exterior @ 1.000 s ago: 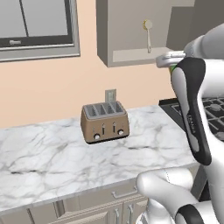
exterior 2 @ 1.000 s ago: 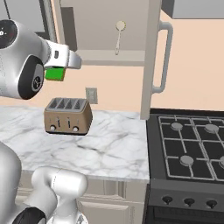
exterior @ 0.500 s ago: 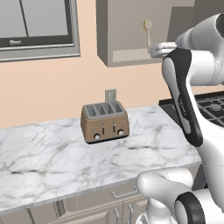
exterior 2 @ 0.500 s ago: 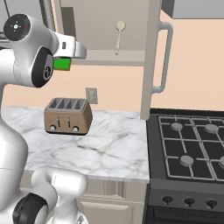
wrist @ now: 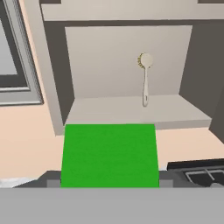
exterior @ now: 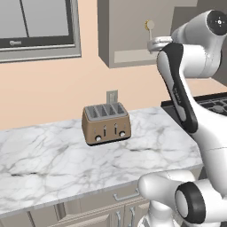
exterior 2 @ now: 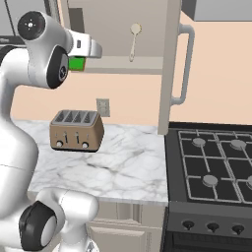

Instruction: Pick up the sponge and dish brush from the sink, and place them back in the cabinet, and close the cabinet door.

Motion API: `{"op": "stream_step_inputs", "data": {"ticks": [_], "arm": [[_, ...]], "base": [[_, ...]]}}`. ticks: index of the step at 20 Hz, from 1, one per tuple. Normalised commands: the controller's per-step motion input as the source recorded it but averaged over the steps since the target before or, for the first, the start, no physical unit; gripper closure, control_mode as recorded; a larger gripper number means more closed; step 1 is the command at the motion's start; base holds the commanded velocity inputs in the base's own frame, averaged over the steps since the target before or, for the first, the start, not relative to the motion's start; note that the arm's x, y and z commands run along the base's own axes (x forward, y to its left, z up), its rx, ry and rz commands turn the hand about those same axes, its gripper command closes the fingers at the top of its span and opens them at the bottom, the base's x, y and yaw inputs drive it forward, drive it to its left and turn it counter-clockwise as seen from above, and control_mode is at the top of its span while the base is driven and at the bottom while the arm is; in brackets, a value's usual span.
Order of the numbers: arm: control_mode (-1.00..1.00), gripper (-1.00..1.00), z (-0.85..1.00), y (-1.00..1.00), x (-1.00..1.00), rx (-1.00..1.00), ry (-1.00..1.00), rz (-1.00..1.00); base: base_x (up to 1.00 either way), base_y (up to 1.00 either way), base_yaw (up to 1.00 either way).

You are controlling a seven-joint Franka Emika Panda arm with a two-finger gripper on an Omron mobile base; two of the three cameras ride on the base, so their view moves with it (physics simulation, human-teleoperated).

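1. Up at the open cabinet: sponge clamped between the gripper fingers, held just short of the shelf edge, not yet inside.
2. Dish brush already on the shelf, upright against the back wall, right of centre; visible too in the right base view.
3. Cabinet door swung open, edge-on beside the stove, bar handle facing out. Closing not yet done.
4. Risk: sponge front edge catching the shelf lip if pushed in too low, twisting or popping out of the grip onto the counter near the toaster.
5. Risk: drifting right on entry, knocking the brush over or off the shelf.
6. Risk: releasing too early, sponge left half over the edge, then fouling the door.
7. Hard to read: fingertips hidden behind the sponge in hand view; in the right base view only a green sliver past the wrist. Clearance above the shelf not judgeable. Sink out of frame.
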Motion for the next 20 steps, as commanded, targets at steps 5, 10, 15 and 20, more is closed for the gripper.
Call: {"op": "stream_step_inputs", "data": {"ticks": [5,10,15,20], "arm": [[-1.0,1.0,0.0,0.0,0.42,0.0,0.0,0.0],[-1.0,1.0,0.0,0.0,0.42,0.0,0.0,0.0],[-1.0,1.0,0.0,0.0,0.44,0.0,0.0,0.0],[-1.0,1.0,-0.04,0.0,0.29,0.0,0.0,0.0]], "base": [[0.0,0.0,0.0],[0.0,0.0,0.0],[0.0,0.0,0.0],[0.0,0.0,0.0]]}}
